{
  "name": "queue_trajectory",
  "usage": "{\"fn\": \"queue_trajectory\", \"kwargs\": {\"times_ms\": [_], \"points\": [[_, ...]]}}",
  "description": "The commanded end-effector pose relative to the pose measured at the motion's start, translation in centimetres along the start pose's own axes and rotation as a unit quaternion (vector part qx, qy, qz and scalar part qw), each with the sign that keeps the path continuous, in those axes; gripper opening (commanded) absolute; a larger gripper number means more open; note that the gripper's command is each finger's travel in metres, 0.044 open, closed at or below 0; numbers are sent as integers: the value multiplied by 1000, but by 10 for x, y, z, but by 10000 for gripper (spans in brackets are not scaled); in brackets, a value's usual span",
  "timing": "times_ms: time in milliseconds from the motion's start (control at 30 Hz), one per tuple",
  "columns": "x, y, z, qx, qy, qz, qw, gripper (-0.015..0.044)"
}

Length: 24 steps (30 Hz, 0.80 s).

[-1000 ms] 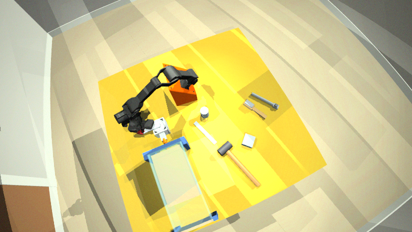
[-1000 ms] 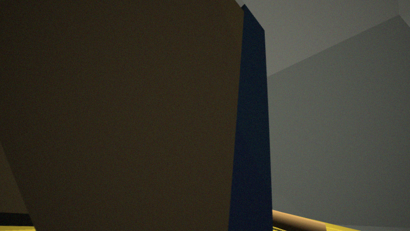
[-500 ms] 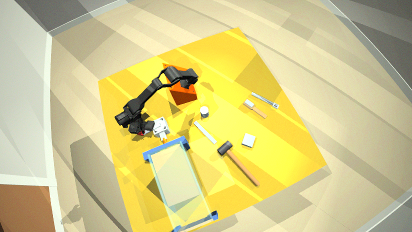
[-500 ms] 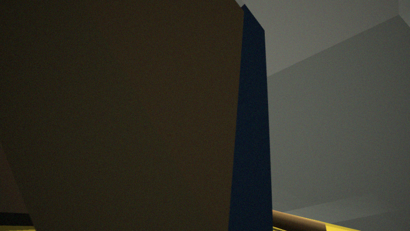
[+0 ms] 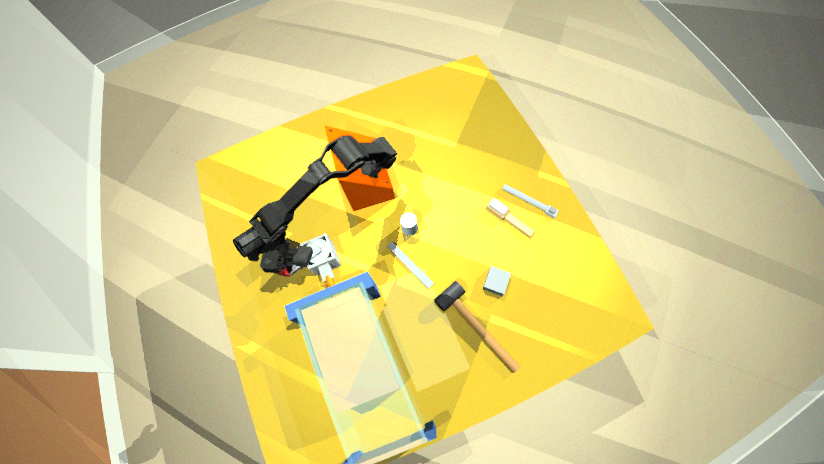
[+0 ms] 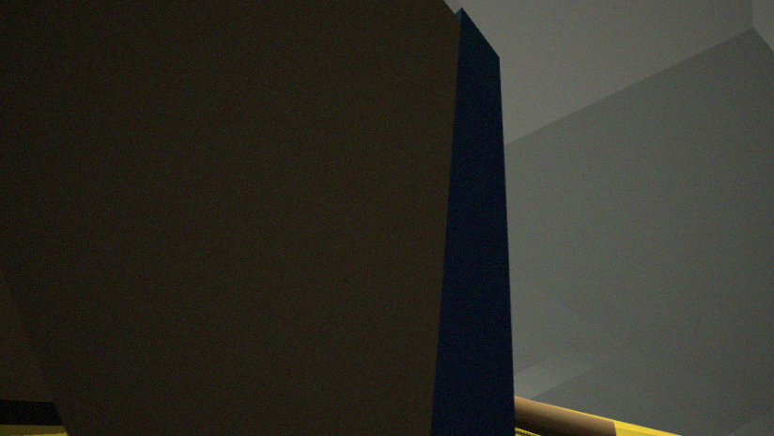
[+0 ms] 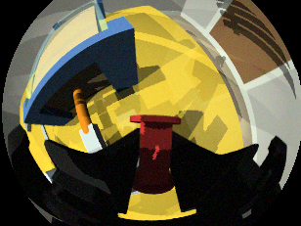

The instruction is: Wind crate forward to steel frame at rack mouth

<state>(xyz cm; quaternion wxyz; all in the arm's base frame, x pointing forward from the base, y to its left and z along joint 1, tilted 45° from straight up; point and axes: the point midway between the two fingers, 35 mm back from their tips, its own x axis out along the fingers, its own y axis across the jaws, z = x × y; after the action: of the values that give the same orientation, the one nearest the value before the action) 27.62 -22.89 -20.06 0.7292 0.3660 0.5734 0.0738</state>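
Note:
The white hand winch (image 5: 321, 251) (image 7: 91, 139) stands on the yellow bench just before the rack mouth. My gripper (image 5: 286, 266) (image 7: 153, 157) is left of the winch, low over the bench, shut on the red winch handle (image 5: 282, 270) (image 7: 153, 151). An orange strap (image 5: 328, 280) (image 7: 80, 109) runs from the winch under the blue steel frame (image 5: 334, 291) (image 7: 117, 53) (image 6: 476, 216). The tan crate (image 5: 343, 345) (image 7: 65, 40) (image 6: 216, 216) lies flat inside the clear-panelled cubby (image 5: 397, 368). Its front is close behind the frame; I cannot tell whether they touch.
The orange arm base (image 5: 366, 190) is at the back. To the right lie a white cylinder (image 5: 408, 223), a flat steel bar (image 5: 410, 265), a hammer (image 5: 475, 325), a grey block (image 5: 497, 281), a small wooden-handled tool (image 5: 510, 217) and a steel rod (image 5: 529, 200).

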Motion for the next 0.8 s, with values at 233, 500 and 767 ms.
{"fn": "queue_trajectory", "kwargs": {"times_ms": [233, 500, 767], "points": [[9, 28, 15, -14, -4, 17, 1000, 0], [11, 37, 18, -14, -4, 18, 1000, 0], [12, 46, 20, -14, -3, 18, 1000, 0]]}}
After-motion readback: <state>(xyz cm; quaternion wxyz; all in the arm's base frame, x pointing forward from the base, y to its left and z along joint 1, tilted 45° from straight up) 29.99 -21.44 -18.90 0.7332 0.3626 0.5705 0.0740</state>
